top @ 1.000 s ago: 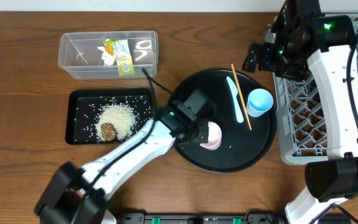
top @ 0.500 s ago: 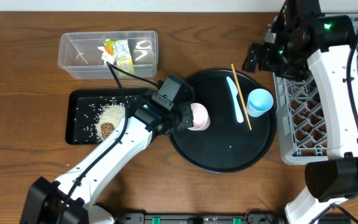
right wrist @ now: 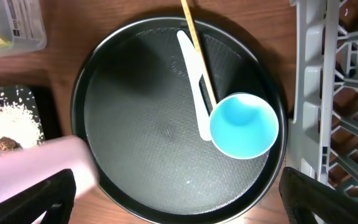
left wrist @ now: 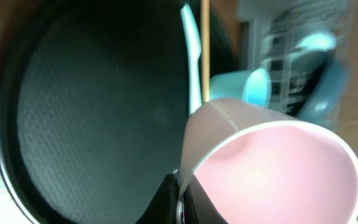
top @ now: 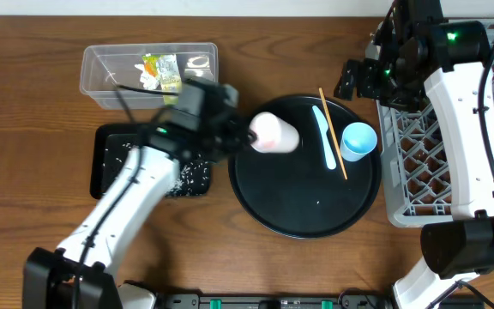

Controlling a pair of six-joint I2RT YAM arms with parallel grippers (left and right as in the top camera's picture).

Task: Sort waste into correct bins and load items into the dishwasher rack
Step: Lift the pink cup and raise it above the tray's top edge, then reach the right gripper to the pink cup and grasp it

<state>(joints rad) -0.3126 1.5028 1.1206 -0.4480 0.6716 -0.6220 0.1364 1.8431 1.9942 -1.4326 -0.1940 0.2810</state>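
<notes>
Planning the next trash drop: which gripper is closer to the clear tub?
Left. The left gripper, holding the pink cup, sits just off the right end of the clear tub; the right gripper hangs far across, beside the grey rack.

table (top: 24, 129): grained wood | round tray (right wrist: 142, 143): matt textured black | pink cup (left wrist: 272, 168): smooth

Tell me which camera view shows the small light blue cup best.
The right wrist view: the light blue cup stands whole and sharp, mouth up, on the round black tray. The overhead view shows it whole but small. The left wrist view shows only a blurred part behind the pink cup.
</notes>
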